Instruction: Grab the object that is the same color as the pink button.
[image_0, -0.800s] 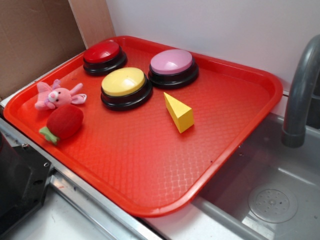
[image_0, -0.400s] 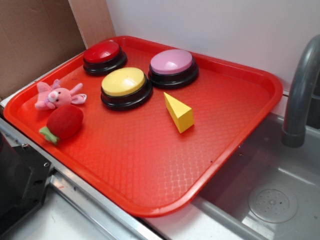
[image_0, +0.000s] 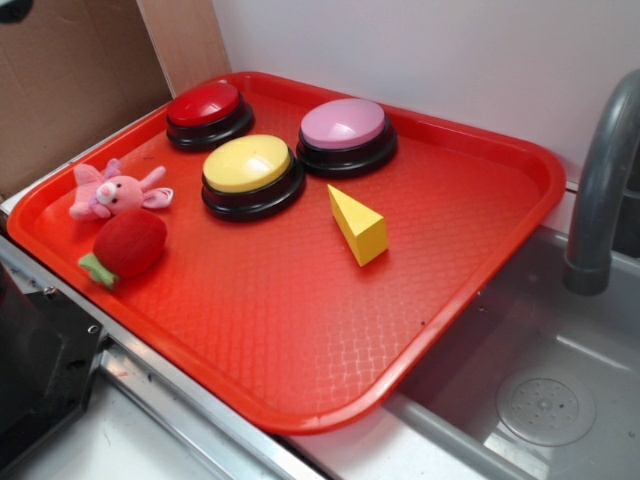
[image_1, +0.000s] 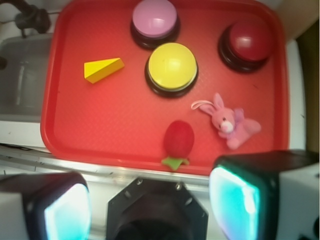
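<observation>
Open gripper, apparently high above tray; pink rabbit sits just beside strawberry, risking 1 mistaken grab.

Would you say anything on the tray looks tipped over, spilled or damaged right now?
Nothing stands out. The three buttons sit flat on the red tray, the pink button included. The pink plush bunny, plush strawberry and yellow wedge lie loose, intact. The gripper is open above the tray's edge.
</observation>
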